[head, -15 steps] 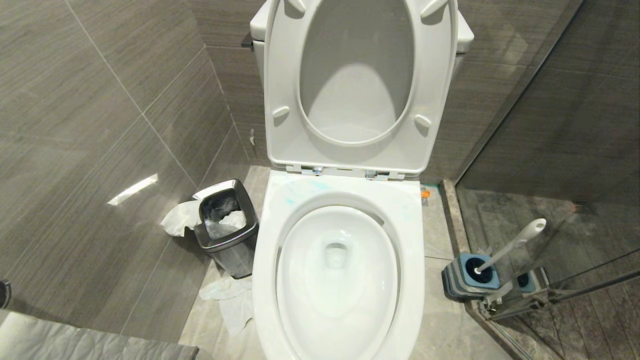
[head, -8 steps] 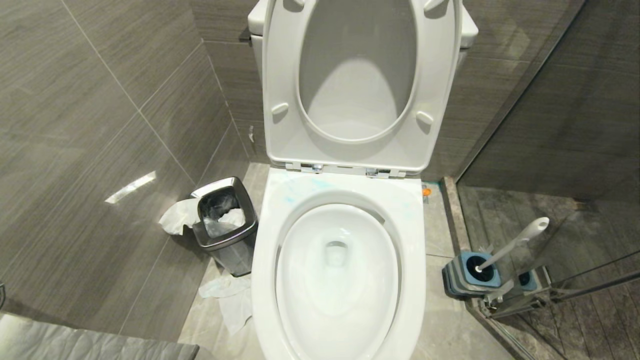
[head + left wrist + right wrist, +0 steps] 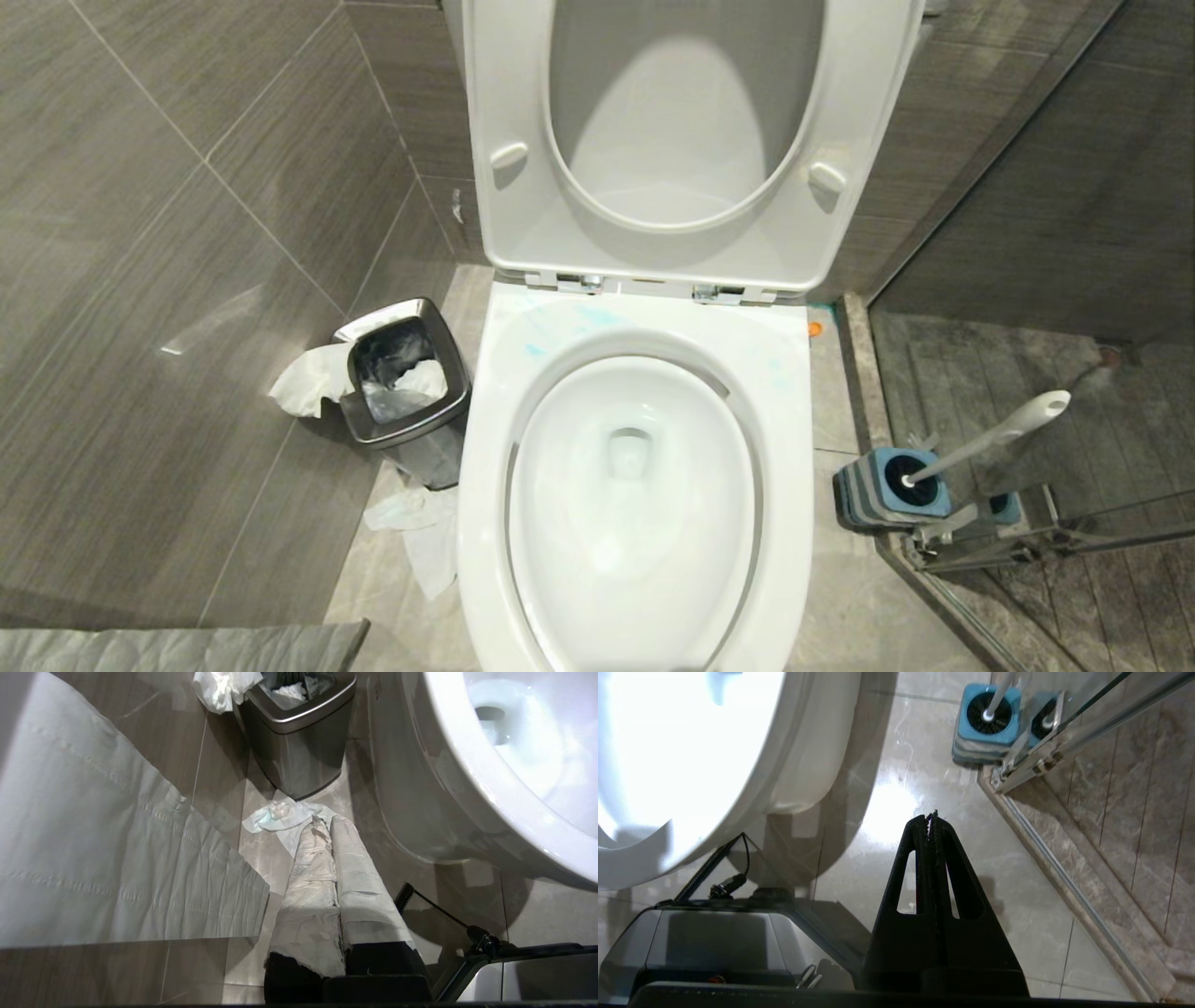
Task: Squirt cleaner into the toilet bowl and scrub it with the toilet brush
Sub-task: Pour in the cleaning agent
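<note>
Right end effector (image 3: 931, 816): clenched on nothing, low over the floor tiles, aimed toward the toilet brush (image 3: 990, 439), which leans in its blue holder (image 3: 887, 490) beside the glass partition (image 3: 1069, 723), so your reach is short. Left end effector (image 3: 327, 826): paper-wrapped, clenched, parked near the steel bin (image 3: 299, 742). Toilet bowl (image 3: 635, 327) stands w/ seat up; cleaner (image 3: 537, 350) streaks its back rim.

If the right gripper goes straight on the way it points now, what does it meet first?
Probably the bare floor. The shut right gripper aims down at the tiles short of the brush holder, which stands beyond and a little aside; depth is unclear.
</note>
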Controlling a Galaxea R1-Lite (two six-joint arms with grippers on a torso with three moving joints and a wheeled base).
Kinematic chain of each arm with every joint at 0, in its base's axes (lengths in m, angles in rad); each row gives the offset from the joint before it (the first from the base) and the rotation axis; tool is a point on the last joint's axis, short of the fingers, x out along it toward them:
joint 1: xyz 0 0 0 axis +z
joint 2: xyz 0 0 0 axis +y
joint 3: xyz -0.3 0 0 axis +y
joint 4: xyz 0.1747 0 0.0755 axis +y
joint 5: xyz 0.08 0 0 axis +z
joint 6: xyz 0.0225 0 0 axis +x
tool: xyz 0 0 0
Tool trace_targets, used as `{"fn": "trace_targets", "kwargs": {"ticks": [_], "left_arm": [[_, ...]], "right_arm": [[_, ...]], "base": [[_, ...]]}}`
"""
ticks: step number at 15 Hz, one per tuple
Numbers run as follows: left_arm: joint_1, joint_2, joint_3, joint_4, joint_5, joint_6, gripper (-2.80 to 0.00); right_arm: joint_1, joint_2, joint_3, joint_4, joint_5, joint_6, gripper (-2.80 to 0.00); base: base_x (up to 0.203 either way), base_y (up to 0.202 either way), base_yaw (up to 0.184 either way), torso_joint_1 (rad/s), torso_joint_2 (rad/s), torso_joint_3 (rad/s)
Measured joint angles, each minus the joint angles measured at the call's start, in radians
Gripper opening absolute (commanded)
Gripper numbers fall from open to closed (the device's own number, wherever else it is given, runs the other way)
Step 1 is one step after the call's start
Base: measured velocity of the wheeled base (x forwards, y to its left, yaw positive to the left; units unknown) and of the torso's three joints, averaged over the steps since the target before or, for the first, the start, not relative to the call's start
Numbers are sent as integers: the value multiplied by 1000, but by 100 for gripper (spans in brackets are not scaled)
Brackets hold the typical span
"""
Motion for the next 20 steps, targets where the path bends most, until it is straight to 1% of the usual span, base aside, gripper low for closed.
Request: {"fn": "trace_targets", "kwargs": {"ticks": [20], "left_arm": [[0, 0, 1, -2, 0, 3, -280]], "right_arm": [[0, 17, 16, -1, 6, 0, -280]], "base": [[0, 0, 0, 4, 3, -198]]}}
